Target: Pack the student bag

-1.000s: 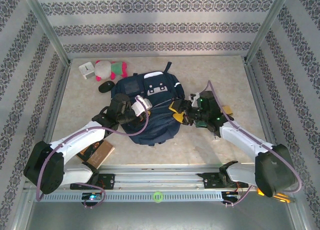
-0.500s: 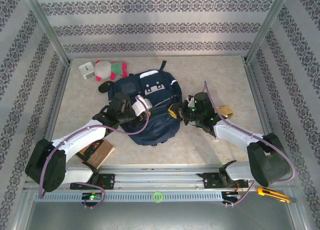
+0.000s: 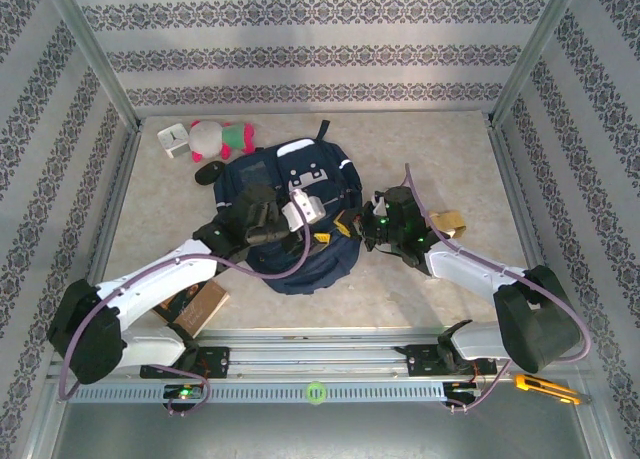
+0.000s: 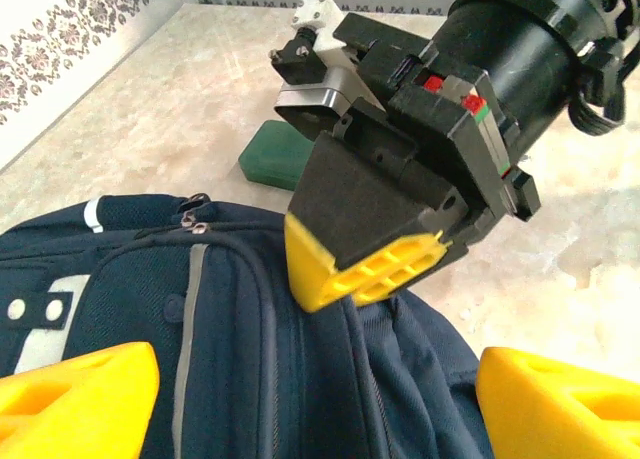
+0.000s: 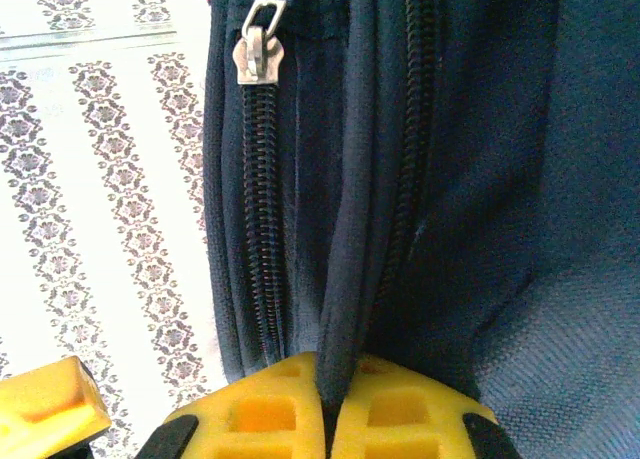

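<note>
Bag: large navy blue fabric backpack (image 3: 300, 264) with grey-white front patches, lying flat mid-table between the two arms.
Left arm: left gripper (image 4: 318, 379) has its yellow fingers spread wide and holds nothing; it hangs just above the backpack's front panel, facing the right gripper.
Right arm: right gripper (image 5: 330, 419) has its yellow pads pressed together, pinching a ridge of navy fabric at the backpack's right edge.
Zip: small silver metal zip pull (image 5: 255, 44) sits at the far end of the black zip track beside the pinched ridge.
Far left corner: pink-and-green plush toy (image 3: 222, 137), small white block (image 3: 173, 139) and black oval item (image 3: 208, 172), all near the backpack's top.
Near edge: brown book-like slab (image 3: 200, 304) beneath the left arm; orange utility knife (image 3: 545, 384) by the right base.
</note>
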`<state>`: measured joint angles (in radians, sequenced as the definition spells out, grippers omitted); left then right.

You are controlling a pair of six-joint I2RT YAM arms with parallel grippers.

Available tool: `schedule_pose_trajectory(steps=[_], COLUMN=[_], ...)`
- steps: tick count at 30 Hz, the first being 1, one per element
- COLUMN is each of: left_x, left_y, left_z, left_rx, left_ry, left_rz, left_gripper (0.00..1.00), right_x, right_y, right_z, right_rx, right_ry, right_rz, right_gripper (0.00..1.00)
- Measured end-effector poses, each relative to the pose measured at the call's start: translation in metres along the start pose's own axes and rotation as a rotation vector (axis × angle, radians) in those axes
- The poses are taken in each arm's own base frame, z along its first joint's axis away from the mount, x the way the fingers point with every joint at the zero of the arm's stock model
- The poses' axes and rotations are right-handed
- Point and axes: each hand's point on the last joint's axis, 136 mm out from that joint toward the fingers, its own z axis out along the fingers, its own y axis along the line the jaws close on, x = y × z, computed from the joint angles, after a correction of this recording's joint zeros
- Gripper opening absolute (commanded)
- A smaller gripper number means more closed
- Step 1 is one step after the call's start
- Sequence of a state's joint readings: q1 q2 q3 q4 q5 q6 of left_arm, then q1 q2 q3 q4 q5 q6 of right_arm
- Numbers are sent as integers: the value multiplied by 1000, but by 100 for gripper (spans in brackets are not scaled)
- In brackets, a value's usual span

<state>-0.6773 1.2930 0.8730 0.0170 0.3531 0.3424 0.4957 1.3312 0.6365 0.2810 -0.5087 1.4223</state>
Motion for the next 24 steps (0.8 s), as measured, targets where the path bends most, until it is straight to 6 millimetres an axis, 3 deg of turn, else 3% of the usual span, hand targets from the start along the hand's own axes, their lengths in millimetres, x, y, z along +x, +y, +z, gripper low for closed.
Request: schedule_pose_trajectory(steps=[3, 11, 16, 20, 22, 24], left_x=[15, 49, 56, 59, 62, 62], left_y=[8, 20, 21, 15, 15, 17], left_z=[13, 32, 39, 42, 41, 35], left_rx=[-37, -105, -128, -119, -102, -58], left_ry=[62, 177, 183, 148, 145, 129], left_rz=[-16, -41, -51, -57, -73, -112], left_gripper=[90, 89, 53, 8, 0, 0], right_x=[2, 3, 1, -1, 1, -1], right_y=[1, 7, 9, 9, 15, 29], right_z=[1, 1, 2, 1, -3, -13], right_rx=[-1, -9, -10, -4, -16, -48], right_ry=[3, 3, -16, -25, -21, -27], right_rz=[-3, -13, -25, -57, -110, -200], right_gripper=[0, 0, 4, 31, 40, 45])
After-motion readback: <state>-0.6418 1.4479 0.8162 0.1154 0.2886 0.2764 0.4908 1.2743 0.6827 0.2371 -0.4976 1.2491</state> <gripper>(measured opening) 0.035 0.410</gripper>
